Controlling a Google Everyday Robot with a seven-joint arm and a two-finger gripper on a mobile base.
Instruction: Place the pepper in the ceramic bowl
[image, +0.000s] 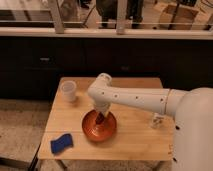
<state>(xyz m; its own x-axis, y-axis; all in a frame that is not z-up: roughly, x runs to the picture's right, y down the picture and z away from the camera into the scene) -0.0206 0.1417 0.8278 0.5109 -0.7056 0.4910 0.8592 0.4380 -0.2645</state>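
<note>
The gripper (101, 118) hangs low over the middle of the bowl (89, 131), at the end of the white arm (130, 98) that reaches in from the right. Whether it is closed on anything cannot be told: its tip is one dark shape against the bowl's orange-red inside. The pepper cannot be picked out on its own. It lies nowhere on the bare counter (135, 142), so it is probably part of that dark shape, either held or already resting in the bowl.

A small, glossy, oval pepper is likely light and fairly firm, with a smooth skin that could slip or roll. The surest hold would be across its thickest part, squeezed gently so it neither squirts out nor bruises. The bowl looks heavy enough to stay put, but ceramic chips, so a low, soft release suits it better than a drop.

Further out on the counter are a white cup (68, 90) at the back left, a blue cloth (61, 143) at the front left, and a small pale jar (158, 120) to the right, all apart from the bowl.
</note>
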